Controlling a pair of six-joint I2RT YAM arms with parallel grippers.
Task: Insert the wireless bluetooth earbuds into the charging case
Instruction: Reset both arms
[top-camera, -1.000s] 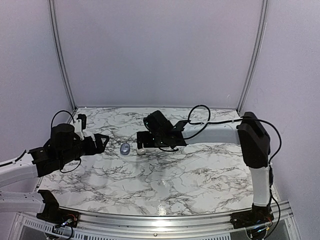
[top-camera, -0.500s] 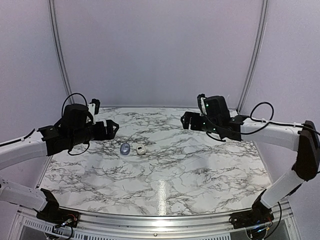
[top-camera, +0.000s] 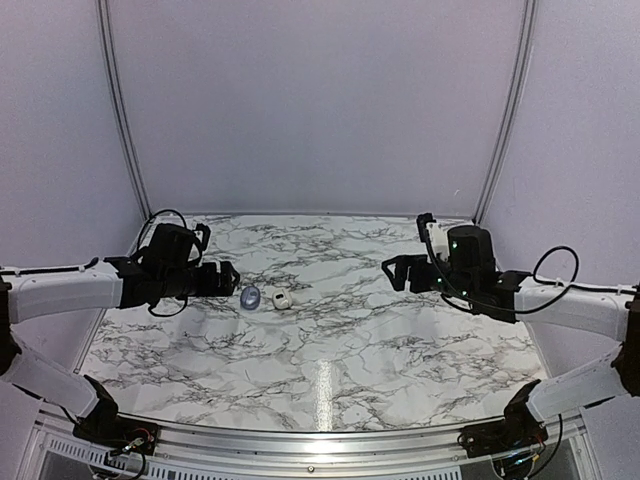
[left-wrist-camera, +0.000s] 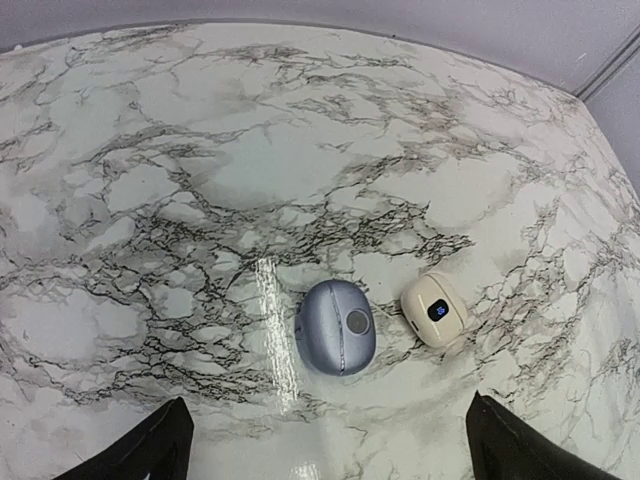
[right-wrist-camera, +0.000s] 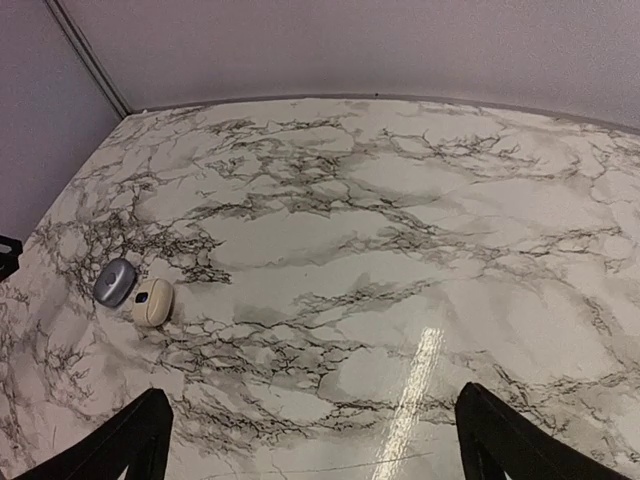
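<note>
Pulling away toward 3 o'clock, my right tool (top-camera: 390, 273) gapes empty, like my left tool (top-camera: 228, 279). The shut white charging case (left-wrist-camera: 434, 310) rests on the table (top-camera: 330, 350), blue-grey pod (left-wrist-camera: 336, 327) at its 9 o'clock. No loose earbuds show: probably stowed.

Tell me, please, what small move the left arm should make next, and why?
Probably ease the left gripper forward and down over the blue oval case. Its jaws stand open and empty, the case lies ahead of it beside the white piece, and no loose earbuds show in any view.
</note>
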